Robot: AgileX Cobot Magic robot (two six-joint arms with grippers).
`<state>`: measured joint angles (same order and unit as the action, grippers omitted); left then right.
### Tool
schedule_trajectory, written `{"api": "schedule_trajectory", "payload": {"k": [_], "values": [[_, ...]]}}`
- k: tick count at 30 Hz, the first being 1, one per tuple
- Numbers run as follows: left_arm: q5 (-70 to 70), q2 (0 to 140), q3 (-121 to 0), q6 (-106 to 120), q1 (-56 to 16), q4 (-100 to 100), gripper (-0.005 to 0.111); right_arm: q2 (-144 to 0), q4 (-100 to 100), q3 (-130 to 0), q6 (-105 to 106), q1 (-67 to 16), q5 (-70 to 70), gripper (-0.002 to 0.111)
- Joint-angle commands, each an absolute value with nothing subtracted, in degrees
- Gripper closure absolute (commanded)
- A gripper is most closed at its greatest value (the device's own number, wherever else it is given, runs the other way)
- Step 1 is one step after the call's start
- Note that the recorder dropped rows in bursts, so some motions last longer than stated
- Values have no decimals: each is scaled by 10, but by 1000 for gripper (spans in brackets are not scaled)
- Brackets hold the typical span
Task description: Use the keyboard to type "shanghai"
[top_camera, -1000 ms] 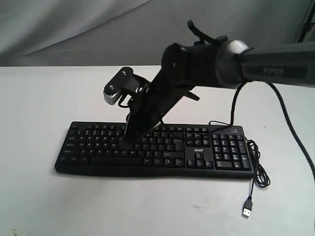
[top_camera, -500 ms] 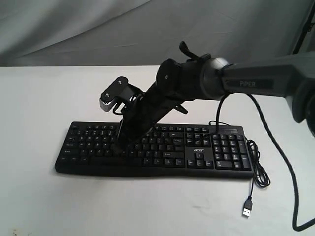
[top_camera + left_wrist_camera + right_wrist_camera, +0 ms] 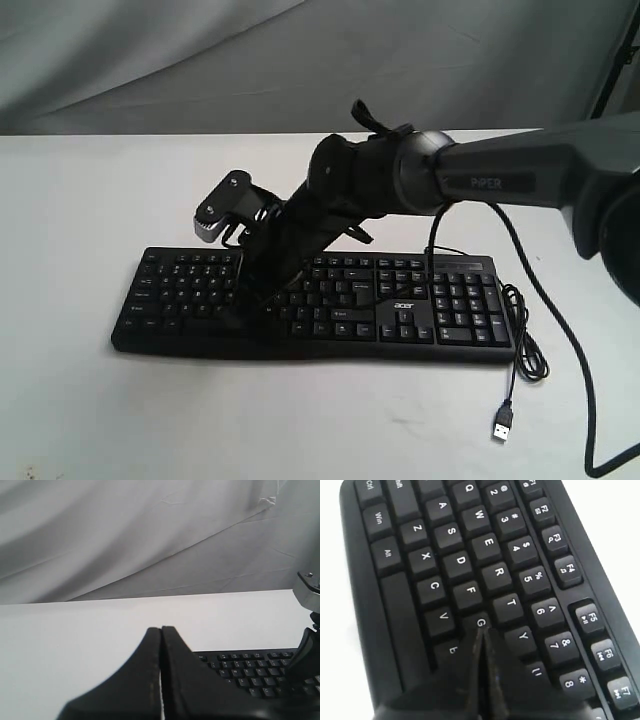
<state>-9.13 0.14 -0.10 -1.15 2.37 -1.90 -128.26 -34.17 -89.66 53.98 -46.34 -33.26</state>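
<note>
Right gripper [image 3: 481, 632], fingers pressed together, points at G key [image 3: 480, 623] on the keyboard [image 3: 330, 315] lying lengthwise across lower centre frame; I judge the next letter adjacent along that row (left gripper [image 3: 161, 630], likewise closed, farther off).

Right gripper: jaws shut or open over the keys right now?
Shut. In the right wrist view the right gripper has its fingers pressed together into one tip, at the G key of the keyboard.

Black arm [image 3: 540, 175], white "PIPER" lettering
</note>
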Motion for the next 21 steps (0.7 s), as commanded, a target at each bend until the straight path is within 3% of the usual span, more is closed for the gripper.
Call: {"api": "schedule_trajectory", "payload": {"k": [1,21], "values": [[-88,0,0,-13,20,-19,107,-1282,-346,-901,549,-464,-325,108],[-88,0,0,-13,20,-19,107,-1283,-343,-901,550,-464,-319,108]]}}
